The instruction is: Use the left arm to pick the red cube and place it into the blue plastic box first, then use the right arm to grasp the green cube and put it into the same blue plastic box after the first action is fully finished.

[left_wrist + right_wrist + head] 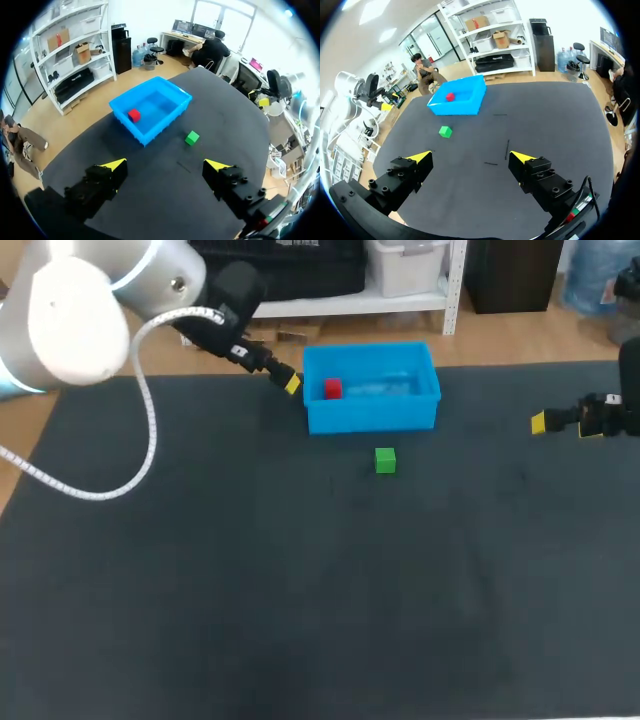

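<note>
While the red cube [332, 389] lies inside the blue plastic box [372, 418], near its left wall as the head view shows it, the green cube [385, 460] sits on the dark counter [250, 590] just in front of the box, not touching it. The left claw [166, 164] hangs beside the box's left end, fingers spread, holding nothing. The right claw [470, 156], likewise spread and empty, hangs well apart over the counter's right side.

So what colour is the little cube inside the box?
Red. The cube sits inside the blue box, clearest in the left wrist view.
</note>
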Controlling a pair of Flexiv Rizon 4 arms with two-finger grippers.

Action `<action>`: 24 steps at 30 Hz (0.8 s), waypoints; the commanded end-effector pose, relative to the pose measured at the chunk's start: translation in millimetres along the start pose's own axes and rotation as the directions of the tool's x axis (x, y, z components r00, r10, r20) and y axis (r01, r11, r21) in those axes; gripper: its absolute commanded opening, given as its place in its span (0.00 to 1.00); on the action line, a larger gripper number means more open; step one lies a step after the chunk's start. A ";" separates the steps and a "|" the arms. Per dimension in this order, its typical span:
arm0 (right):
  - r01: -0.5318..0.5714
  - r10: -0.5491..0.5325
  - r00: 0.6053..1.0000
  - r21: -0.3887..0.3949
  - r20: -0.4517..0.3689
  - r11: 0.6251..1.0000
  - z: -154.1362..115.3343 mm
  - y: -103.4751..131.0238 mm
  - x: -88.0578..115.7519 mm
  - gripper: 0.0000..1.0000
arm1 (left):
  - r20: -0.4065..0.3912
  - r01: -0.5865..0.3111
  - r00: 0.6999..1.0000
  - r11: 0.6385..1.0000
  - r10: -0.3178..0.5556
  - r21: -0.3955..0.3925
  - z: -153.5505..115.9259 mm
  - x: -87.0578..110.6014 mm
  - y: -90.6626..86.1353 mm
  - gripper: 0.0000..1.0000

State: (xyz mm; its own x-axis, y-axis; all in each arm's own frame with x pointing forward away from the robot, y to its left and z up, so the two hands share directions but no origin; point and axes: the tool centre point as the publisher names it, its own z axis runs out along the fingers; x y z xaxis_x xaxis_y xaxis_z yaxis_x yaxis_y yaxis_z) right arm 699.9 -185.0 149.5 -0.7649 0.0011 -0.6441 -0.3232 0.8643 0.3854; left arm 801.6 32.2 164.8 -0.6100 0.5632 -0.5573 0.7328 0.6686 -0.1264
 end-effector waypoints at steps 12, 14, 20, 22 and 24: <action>0.000 0.000 1.000 0.000 -0.001 1.000 0.0 -0.2 -0.3 1.00 | 0.097 -0.035 0.995 0.997 0.029 0.064 -16.3 33.2 -6.3 1.00; 0.000 0.000 1.000 0.000 -0.001 1.000 0.0 -0.2 -0.3 1.00 | 0.097 -0.040 0.995 0.997 0.033 0.072 -17.1 35.9 -7.4 1.00; 0.000 0.000 1.000 0.000 -0.001 1.000 0.0 -0.2 -0.3 1.00 | 0.098 -0.052 0.994 0.995 0.043 0.090 -19.7 42.0 -9.8 1.00; 0.000 0.000 1.000 0.000 -0.001 1.000 0.0 -0.2 -0.3 1.00 | 0.095 -0.054 0.995 0.993 0.044 0.101 -20.1 46.0 -12.7 1.00; 0.000 0.000 1.000 0.000 -0.001 1.000 0.0 -0.2 -0.3 1.00 | 0.089 -0.060 0.995 0.992 0.050 0.113 -20.2 50.3 -16.7 1.00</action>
State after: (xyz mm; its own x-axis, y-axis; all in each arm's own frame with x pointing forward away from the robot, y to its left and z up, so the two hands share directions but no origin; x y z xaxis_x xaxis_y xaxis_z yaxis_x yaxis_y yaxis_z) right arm 699.9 -185.0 149.5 -0.7649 0.0011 -0.6441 -0.3233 0.8643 0.3854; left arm 759.3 55.2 156.7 -0.5547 0.5663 -0.6096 0.7937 0.5801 -0.1834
